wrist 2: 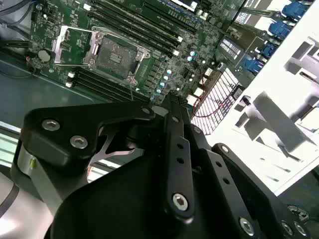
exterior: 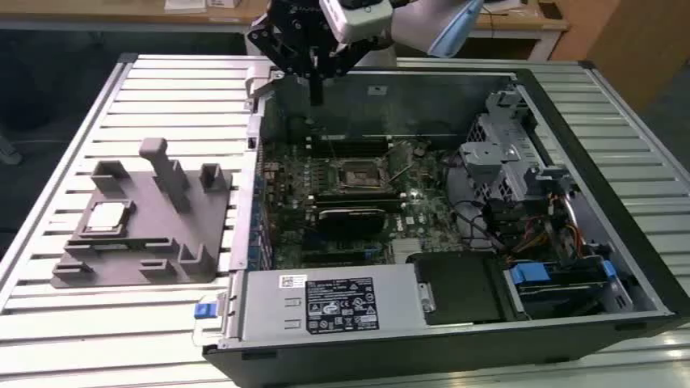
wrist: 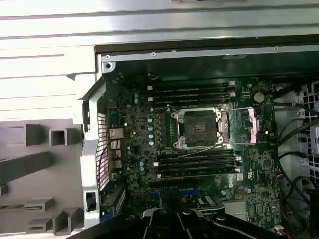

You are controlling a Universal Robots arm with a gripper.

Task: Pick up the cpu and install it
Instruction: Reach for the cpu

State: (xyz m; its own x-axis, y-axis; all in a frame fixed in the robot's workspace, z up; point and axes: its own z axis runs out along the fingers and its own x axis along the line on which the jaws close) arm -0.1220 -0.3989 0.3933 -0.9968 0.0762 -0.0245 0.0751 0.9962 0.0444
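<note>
The cpu [exterior: 105, 217], a flat silver-grey square chip, lies in a recess of the grey fixture tray [exterior: 140, 242] on the exterior view's left, outside the computer case. My gripper [exterior: 316, 99] hangs over the far edge of the open case, well away from the cpu, with its fingers together in one thin dark bar and nothing held. The black linkages of the gripper [wrist 2: 168, 99] meet at a tip in the second wrist view. The motherboard's cpu socket [exterior: 356, 174] [wrist: 197, 128] [wrist 2: 117, 52] stands open and bare, its metal load plate [wrist: 249, 122] swung aside.
The open computer case [exterior: 603, 267] lies on a slatted metal table [exterior: 161, 89]. It holds memory slots [wrist: 192, 92], a power supply [exterior: 323, 303], a drive cage [exterior: 506, 153] and cables [exterior: 561, 234]. Upright posts [exterior: 161, 166] rise from the tray.
</note>
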